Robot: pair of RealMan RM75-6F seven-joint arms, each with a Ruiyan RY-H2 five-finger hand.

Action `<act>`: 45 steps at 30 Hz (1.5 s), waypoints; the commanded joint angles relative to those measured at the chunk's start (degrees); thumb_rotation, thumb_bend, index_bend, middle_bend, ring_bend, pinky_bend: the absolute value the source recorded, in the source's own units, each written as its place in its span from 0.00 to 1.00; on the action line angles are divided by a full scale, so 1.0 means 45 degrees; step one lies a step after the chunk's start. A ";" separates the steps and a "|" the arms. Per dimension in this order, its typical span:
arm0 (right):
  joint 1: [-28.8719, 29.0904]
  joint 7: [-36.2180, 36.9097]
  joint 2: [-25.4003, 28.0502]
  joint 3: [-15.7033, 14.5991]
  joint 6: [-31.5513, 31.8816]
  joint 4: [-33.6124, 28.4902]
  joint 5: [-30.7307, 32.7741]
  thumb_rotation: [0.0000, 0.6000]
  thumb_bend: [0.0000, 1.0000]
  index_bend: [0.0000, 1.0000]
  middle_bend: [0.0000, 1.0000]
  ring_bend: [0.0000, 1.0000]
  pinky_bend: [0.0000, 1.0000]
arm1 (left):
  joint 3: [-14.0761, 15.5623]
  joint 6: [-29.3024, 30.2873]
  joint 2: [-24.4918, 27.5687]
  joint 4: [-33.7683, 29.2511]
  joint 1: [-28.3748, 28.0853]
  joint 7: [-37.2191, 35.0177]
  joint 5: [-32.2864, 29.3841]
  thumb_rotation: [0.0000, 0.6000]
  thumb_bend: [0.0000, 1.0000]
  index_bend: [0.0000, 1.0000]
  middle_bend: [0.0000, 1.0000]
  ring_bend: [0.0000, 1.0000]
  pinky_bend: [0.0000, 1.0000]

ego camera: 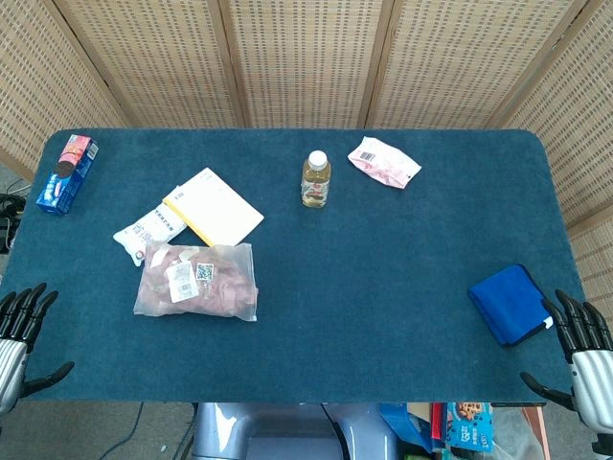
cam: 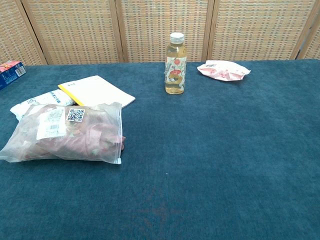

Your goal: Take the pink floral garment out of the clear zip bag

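Observation:
The clear zip bag (ego camera: 198, 280) lies flat on the left part of the blue table, with the pink floral garment (ego camera: 215, 287) folded inside it and white labels on top. The chest view shows the same bag (cam: 65, 133) at the left with the garment (cam: 95, 137) showing through the plastic. My left hand (ego camera: 21, 331) hovers at the table's front left corner, fingers spread, holding nothing. My right hand (ego camera: 582, 350) hovers at the front right corner, fingers also spread and empty. Both hands are far from the bag and do not appear in the chest view.
A yellow-edged notebook (ego camera: 213, 206) and a white packet (ego camera: 148, 231) lie just behind the bag. A drink bottle (ego camera: 316, 179) stands mid-table, a pink snack pack (ego camera: 383, 162) to the right of it. A blue box (ego camera: 67, 173) sits far left, a folded blue cloth (ego camera: 510, 303) near my right hand.

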 commanded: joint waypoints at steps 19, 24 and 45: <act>-0.0026 0.0186 0.0033 0.0006 0.0054 0.0064 0.0053 1.00 0.00 0.00 0.00 0.00 0.00 | -0.0280 -0.1500 -0.0390 0.0321 -0.0923 -0.0071 -0.0285 1.00 0.05 0.00 0.00 0.00 0.00; 0.0054 0.0260 0.0069 0.0048 -0.0109 0.0042 0.0189 1.00 0.00 0.00 0.00 0.00 0.00 | -0.0930 -0.3927 -0.1043 0.0669 -0.2500 -0.0038 -0.1166 1.00 0.05 0.00 0.00 0.00 0.00; 0.0333 0.0623 0.0180 0.0243 -0.0698 0.0181 0.0858 1.00 0.00 0.00 0.00 0.00 0.00 | -0.2211 -0.9281 -0.4042 0.2333 -0.6238 0.3371 -0.5690 1.00 0.05 0.00 0.00 0.00 0.00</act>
